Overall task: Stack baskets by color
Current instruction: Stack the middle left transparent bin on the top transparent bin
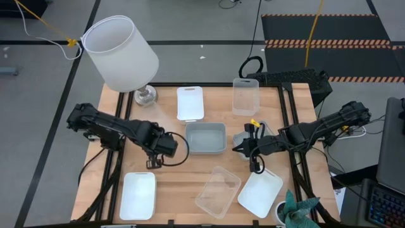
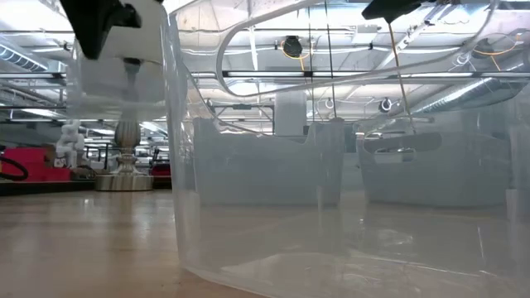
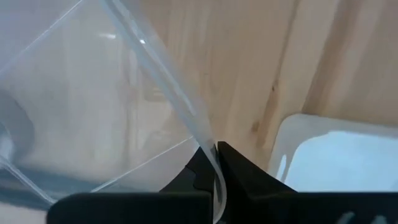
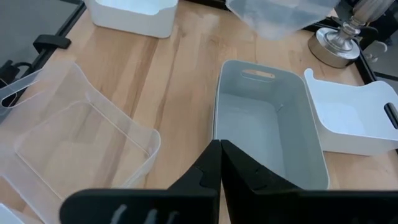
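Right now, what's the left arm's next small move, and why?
Probably swing the left gripper toward the clear basket on the table. Its jaws are pinched on the wall of a second clear basket, held near a white basket, which is the wrong colour.

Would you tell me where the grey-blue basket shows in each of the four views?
High view: the grey-blue basket sits at the picture's middle.
Low view: it is probably the dim grey shape seen through the wall of the clear basket.
Left wrist view: it cannot be made out here.
Right wrist view: centre, open side up.
Shared landmark: the lamp base, in all four views.
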{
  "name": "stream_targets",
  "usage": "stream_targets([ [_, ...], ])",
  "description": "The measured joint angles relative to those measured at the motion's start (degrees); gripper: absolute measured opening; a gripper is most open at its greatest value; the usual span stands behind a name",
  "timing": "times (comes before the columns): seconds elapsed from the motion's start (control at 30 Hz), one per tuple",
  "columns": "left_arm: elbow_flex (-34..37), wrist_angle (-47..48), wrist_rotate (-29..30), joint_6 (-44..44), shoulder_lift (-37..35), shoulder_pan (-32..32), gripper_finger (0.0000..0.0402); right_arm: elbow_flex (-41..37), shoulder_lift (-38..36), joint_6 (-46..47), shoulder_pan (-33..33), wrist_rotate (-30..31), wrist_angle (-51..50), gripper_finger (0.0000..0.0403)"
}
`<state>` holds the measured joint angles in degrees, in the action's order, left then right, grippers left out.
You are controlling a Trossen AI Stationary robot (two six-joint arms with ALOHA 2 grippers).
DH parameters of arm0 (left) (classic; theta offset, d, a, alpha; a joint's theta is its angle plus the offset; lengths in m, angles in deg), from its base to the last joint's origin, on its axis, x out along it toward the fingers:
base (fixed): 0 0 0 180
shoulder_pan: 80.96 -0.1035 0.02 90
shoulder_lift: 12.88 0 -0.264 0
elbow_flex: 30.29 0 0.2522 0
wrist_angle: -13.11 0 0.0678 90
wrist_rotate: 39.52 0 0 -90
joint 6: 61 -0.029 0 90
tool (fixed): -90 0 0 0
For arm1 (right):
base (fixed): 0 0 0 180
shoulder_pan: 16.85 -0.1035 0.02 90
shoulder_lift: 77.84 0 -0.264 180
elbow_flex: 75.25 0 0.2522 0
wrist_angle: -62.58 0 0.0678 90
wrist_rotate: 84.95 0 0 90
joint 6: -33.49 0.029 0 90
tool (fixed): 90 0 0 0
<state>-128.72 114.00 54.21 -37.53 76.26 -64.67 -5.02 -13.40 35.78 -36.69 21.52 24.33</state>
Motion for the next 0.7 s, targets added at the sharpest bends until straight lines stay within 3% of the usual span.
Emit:
stream_targets([
  [0.2,-2.9,-0.2,0.7,-14.6,0.0,0.0,0.0004,0.0,0.0,-0.4,0.0,0.3,3.2,0.0000],
  [0.37,-3.2,-0.3,2.6,-21.7,0.0,0.0,0.0007,0.0,1.0,-1.9,0.0,1.8,12.2,0.0013],
  [0.5,-3.2,-0.4,4.0,-26.8,0.0,0.0,0.0005,0.3,4.9,-8.2,0.3,2.0,20.0,0.0041],
  [0.7,-3.2,-1.3,5.4,-28.3,0.0,0.0,0.0005,9.0,14.1,-10.9,2.7,4.8,20.3,0.0086],
])
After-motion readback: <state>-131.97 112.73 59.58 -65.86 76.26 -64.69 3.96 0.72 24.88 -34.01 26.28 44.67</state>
